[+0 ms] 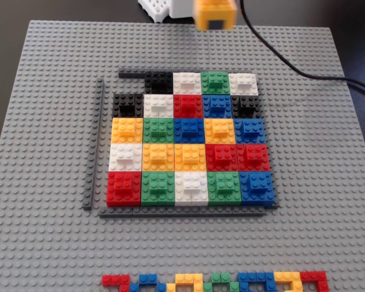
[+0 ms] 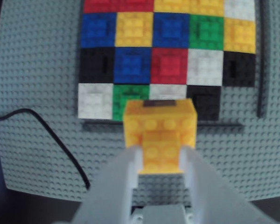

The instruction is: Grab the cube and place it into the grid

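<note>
The yellow-orange cube [image 2: 161,133] sits between my gripper's [image 2: 161,157] two pale fingers, which are shut on its sides. In the fixed view the cube [image 1: 215,14] hangs above the far edge of the grey baseplate [image 1: 42,121], dark notch facing the camera, beyond the grid [image 1: 188,143]. The grid's far-left corner cell [image 1: 129,85] shows bare baseplate; every other cell holds a block. In the wrist view the grid [image 2: 168,46] lies ahead of the cube, and that bare cell [image 2: 238,105] is at the near right.
Thin dark grey strips edge the grid at its left [image 1: 92,146], far [image 1: 134,74] and near [image 1: 188,212] sides. A row of small multicoloured bricks [image 1: 213,281] lies at the near edge. A black cable [image 1: 304,72] crosses the far right corner.
</note>
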You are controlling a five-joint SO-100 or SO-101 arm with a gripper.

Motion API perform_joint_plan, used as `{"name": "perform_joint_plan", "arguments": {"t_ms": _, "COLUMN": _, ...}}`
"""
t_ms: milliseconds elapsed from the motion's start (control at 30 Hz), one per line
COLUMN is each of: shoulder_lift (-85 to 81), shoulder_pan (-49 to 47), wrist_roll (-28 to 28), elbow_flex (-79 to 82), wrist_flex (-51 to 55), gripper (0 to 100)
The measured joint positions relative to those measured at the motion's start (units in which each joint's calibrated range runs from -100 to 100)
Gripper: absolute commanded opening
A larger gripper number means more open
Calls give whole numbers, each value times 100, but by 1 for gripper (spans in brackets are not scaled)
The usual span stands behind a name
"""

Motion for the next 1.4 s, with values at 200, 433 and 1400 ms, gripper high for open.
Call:
{"name": "perform_joint_plan", "arguments": {"t_ms": 200, "shoulder_lift": -577, "shoulder_pan": 948, "wrist_roll": 518, "elbow_flex": 724, "wrist_flex": 0, "gripper": 1}}
{"name": "perform_joint_plan", "arguments": {"t_ms": 433, "shoulder_lift": -882, "shoulder_pan": 1750, "wrist_roll": 1026, "elbow_flex": 1412, "wrist_flex": -190, "gripper": 1}}
{"name": "perform_joint_plan", "arguments": {"t_ms": 1400, "shoulder_lift": 483, "shoulder_pan": 2275, "wrist_roll": 1436, "elbow_flex": 2727, "wrist_flex": -1319, "gripper": 0}}
